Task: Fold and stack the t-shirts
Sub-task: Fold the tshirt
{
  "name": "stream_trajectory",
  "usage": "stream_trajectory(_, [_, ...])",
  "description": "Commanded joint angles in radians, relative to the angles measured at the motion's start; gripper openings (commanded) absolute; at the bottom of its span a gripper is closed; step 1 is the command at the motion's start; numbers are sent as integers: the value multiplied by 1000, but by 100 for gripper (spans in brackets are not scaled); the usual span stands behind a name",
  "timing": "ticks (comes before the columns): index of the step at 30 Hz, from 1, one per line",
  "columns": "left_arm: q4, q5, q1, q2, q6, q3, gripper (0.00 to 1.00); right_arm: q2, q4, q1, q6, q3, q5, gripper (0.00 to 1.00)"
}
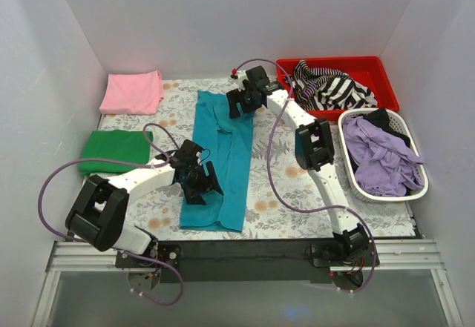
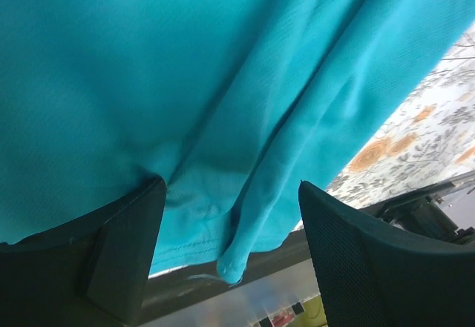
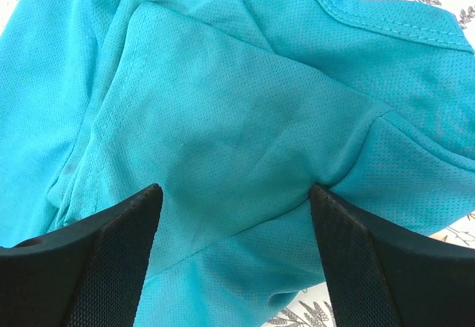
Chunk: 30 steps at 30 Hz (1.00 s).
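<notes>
So the teal t-shirt [image 1: 226, 145] lies in a long strip on the desk [image 1: 293, 223], left hand [image 1: 202, 186] spread wide at its near end, right hand [image 1: 240, 106] spread wide at the far end.

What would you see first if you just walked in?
The long teal shirt lies down the middle of the flowery table, with the left tool over its near part and the right tool over its far end. A folded pink shirt and a green shirt sit at the left.
</notes>
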Motion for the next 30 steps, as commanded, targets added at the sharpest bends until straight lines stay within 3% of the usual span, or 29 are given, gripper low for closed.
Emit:
stream_trajectory(1, [-155,-80,-5,-49,-50,-27,72,-4,-7,-1,-36,-20,7,87])
stream_trajectory(5, [-227,-191,-5,-82,-32,43,72,-114,13,-7,-39,-37,21,87])
stream_trajectory(8, [-269,-298,-4,-76,-6,133,74,-238,46,-1,-54,-138,32,87])
stream_trajectory(16, [-226,-301,-4,42,57,241,75,-475,36,33,-51,-373,14,86])
stream_trajectory(20, [-227,-297,-4,59,82,240,74,-632,22,137,-41,-641,37,79])
stream_trajectory(21, [-227,-294,-5,58,85,229,75,-669,36,160,-34,-792,47,79])
stream_trajectory(24, [-237,-284,-4,33,85,192,75,-818,112,261,22,-1042,78,79])
stream_trajectory(30, [-289,-278,-5,-43,61,144,75,-1059,175,347,150,-1289,69,79])
